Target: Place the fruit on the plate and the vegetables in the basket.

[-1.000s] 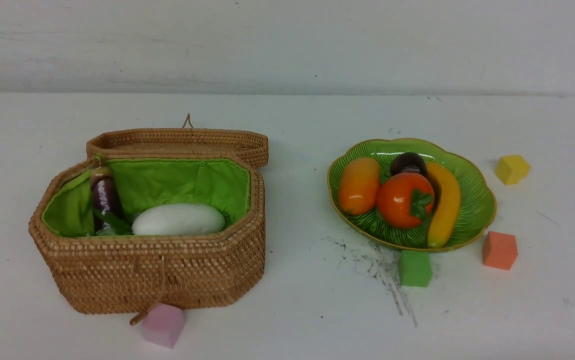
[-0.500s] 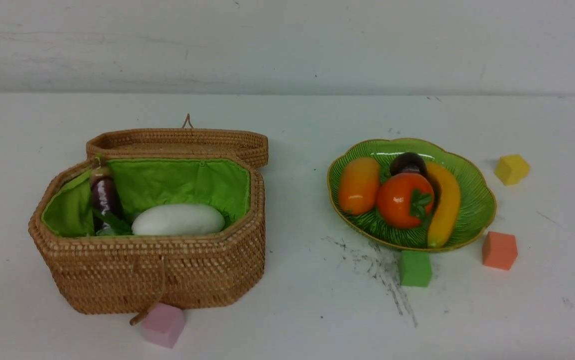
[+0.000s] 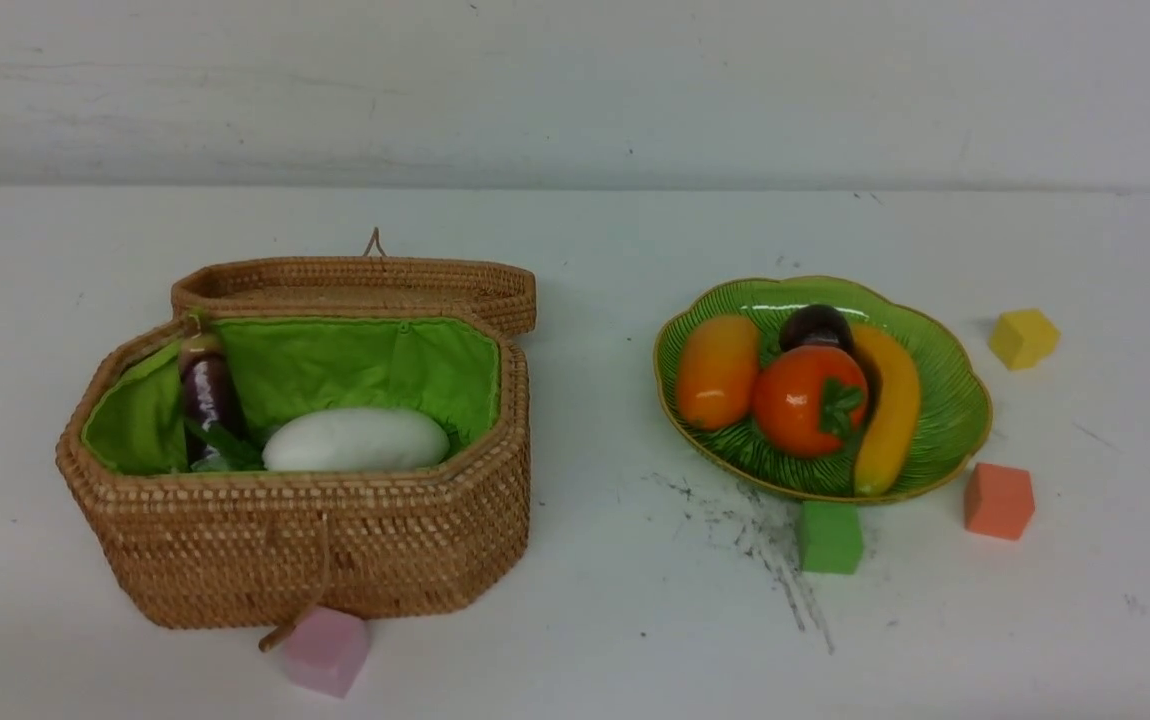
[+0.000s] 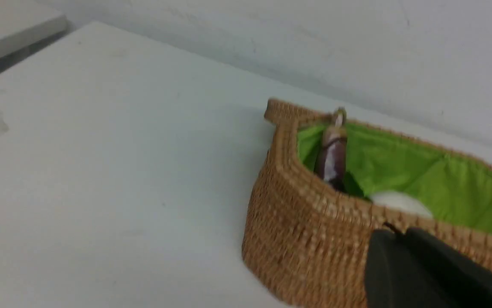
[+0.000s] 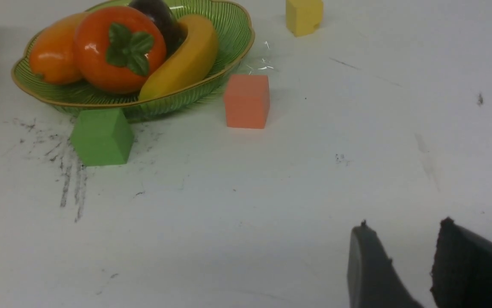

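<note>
Your left jaws (image 4: pixel 402 233) are pressed together, empty, just beside the basket (image 4: pixel 310 239) holding the vegetables (image 4: pixel 333 152). Your right jaws (image 5: pixel 404 226) stand apart, empty; the fruit (image 5: pixel 117 47) on the plate (image 5: pixel 229 25) lies well ahead of them.

No text, label, brand, number or sign can be read in any of the views. The only marks are dark, shapeless scuffs on the white table (image 3: pixel 635 620), and they form no letters or figures.
</note>
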Available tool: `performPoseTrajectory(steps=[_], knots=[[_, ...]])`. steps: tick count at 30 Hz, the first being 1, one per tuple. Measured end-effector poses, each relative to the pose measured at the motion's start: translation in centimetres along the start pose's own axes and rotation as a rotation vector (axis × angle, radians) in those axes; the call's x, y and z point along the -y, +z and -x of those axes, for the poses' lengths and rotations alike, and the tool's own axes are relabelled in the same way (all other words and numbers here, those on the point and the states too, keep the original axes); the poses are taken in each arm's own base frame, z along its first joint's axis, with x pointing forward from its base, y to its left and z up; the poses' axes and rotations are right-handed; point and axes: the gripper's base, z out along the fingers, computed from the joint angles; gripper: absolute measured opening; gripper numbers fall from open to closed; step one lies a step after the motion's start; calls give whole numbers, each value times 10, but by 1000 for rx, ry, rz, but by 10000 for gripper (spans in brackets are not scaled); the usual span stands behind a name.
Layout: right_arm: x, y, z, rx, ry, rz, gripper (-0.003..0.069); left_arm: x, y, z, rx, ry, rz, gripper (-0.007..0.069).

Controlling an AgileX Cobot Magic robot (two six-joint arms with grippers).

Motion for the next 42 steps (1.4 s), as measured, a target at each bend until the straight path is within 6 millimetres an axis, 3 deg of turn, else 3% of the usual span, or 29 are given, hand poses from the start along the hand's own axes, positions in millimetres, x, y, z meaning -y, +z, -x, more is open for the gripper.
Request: performPoseTrajectory(steps=[7, 9, 42], knots=[[0, 0, 0, 0, 0, 0, 242, -17, 7, -62, -97, 61, 42, 31], [0, 0, 0, 0, 0, 0, 242, -20, 8, -71, -138, 52, 60, 34], [0, 0, 0, 0, -2, -1, 242, -21, 8, -73, -152, 40, 68, 61]])
